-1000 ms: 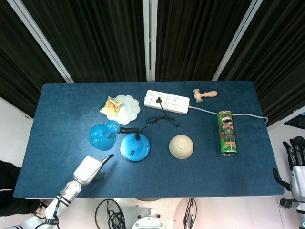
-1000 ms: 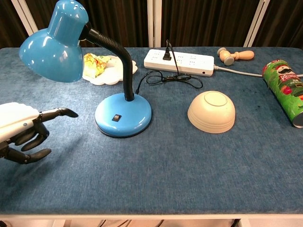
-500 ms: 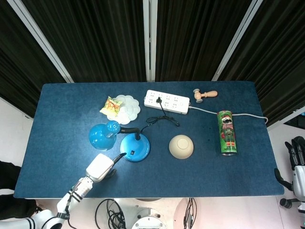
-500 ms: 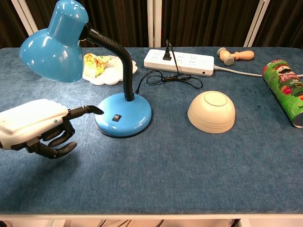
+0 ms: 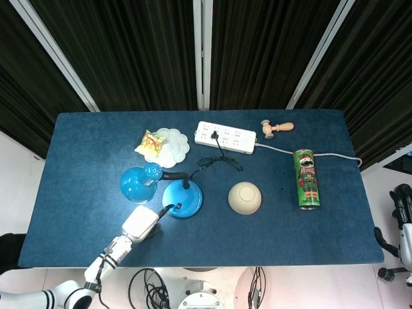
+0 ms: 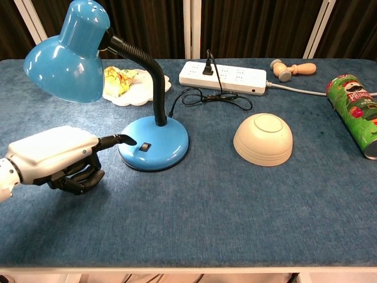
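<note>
The blue gooseneck desk lamp [image 6: 154, 141] stands left of the middle of the dark blue felt-covered table [image 6: 224, 212], its round base flat on the cloth and its shade [image 6: 68, 56] leaning out to the left. The left hand [image 6: 56, 156], in a white shell with black fingers, lies just left of the base; one finger [image 6: 118, 140] points straight out with its tip over the base's edge, close to the small black switch [image 6: 145, 143], while the others are curled under, holding nothing. Whether the tip touches the base cannot be told. The lamp's black cord [image 6: 215, 97] runs back to a white power strip [image 6: 223, 77]. Behind the lamp sits a white scalloped plate [image 6: 135, 94] with a yellow snack packet [image 6: 118, 81]. An upturned cream bowl [image 6: 263, 139] rests right of the base. Farther right lie a green crisp tube [image 6: 353, 112] on its side and a small wooden mallet [image 6: 293, 69]. The right hand [image 5: 403, 219] hangs off the table's right edge; its fingers are open and hold nothing.
</note>
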{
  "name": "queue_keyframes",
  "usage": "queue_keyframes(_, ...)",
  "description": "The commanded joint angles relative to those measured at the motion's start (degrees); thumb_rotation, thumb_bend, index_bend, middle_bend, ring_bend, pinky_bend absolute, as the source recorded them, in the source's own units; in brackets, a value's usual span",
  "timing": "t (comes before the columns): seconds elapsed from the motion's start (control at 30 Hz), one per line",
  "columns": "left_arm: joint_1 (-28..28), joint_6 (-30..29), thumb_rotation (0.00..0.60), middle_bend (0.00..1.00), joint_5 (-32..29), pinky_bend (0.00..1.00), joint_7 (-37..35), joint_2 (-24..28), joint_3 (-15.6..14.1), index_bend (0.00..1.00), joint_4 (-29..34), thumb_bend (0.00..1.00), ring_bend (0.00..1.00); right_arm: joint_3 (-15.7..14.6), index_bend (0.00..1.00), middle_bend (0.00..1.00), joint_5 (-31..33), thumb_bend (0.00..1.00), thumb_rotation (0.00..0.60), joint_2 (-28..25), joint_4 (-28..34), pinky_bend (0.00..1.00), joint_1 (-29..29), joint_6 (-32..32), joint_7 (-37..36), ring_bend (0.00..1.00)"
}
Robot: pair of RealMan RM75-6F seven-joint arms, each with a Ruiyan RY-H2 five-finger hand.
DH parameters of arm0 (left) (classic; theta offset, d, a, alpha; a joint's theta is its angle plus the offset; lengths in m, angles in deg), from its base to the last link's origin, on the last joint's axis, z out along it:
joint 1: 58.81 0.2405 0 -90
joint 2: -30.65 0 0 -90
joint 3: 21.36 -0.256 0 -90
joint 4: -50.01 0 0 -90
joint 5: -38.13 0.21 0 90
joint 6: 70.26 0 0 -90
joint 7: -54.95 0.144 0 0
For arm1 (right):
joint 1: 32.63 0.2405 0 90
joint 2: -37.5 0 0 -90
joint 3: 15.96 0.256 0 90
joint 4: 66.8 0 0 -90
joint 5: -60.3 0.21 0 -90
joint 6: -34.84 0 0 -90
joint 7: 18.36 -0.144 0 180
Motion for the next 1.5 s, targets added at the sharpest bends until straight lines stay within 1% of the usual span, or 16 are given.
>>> queue_keyframes(0.03, -0.28, 0.05, 0.600, 0.85, -0.56, 0.76, 0.69, -0.36, 0.14, 0.10, -0.09, 0.58, 0.81, 0.08, 0.00, 0.00, 0.09, 0.28, 0.600, -0.01, -0.14, 0.00, 0.02, -0.05, -0.25, 0.00)
queue_keyframes(1.0, -2.35, 0.37, 0.600, 0.85, -2.51, 0.76, 1.86, -1.62, -0.72, 0.10, -0.22, 0.59, 0.81, 0.40, 0.00, 0.00, 0.82, 0.28, 0.600, 0.12, -1.04, 0.00, -0.22, -0.24, -1.23, 0.00)
queue_keyframes(1.5, -3.17, 1.37, 0.600, 0.85, -4.70, 0.78, 2.90, -2.09, -0.60, 0.10, -0.57, 0.59, 0.81, 0.43, 0.00, 0.00, 1.19, 0.28, 0.600, 0.28, -1.54, 0.00, -0.32, -0.56, -1.82, 0.00)
